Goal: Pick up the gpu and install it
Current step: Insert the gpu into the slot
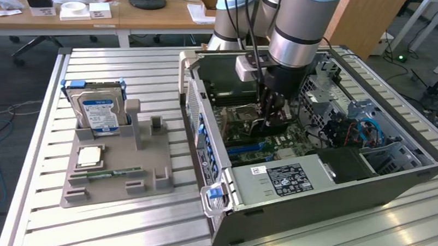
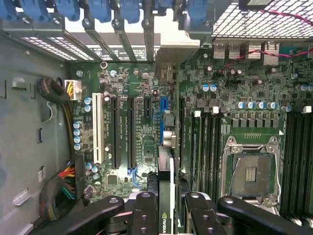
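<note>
You are holding the gpu [image 2: 165, 215] edge-on in the gripper [image 2: 170, 198], blue slot [image 2: 163, 115] sitting at its twelve o'clock.

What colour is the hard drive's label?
Blue and white label, clearest in the exterior view.

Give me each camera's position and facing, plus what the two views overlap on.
Exterior view: off the arm, high and outside, angled down on the open grey metal computer case on the slatted aluminium table; the silver-and-black robot arm shows, reaching into it.
Wrist view: on the wrist, facing down into the case at the green motherboard; the black gripper shows, fingers closed on the thin flat black gpu, seen edge-on.
Shared: case interior, motherboard, gripper.
</note>
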`<state>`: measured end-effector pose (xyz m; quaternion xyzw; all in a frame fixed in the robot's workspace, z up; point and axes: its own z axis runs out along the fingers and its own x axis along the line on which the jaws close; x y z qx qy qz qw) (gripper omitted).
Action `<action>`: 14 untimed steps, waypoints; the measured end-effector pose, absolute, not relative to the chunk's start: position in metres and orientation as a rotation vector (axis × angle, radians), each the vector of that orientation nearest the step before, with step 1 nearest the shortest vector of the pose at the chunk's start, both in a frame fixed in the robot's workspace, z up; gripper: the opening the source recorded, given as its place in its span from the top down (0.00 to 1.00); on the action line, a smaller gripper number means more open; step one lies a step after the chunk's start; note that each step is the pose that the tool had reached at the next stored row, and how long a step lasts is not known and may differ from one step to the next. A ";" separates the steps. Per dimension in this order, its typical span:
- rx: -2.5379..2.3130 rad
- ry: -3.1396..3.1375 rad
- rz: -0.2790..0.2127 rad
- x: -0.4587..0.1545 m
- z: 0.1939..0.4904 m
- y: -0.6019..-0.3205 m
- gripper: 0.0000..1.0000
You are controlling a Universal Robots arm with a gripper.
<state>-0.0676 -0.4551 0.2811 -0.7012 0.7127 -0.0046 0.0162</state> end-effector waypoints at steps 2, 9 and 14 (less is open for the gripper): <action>-2.172 2.225 -0.015 -0.068 0.281 -0.456 0.74; -2.162 2.234 -0.015 -0.069 0.280 -0.458 0.74; -2.162 2.234 -0.015 -0.071 0.280 -0.458 0.74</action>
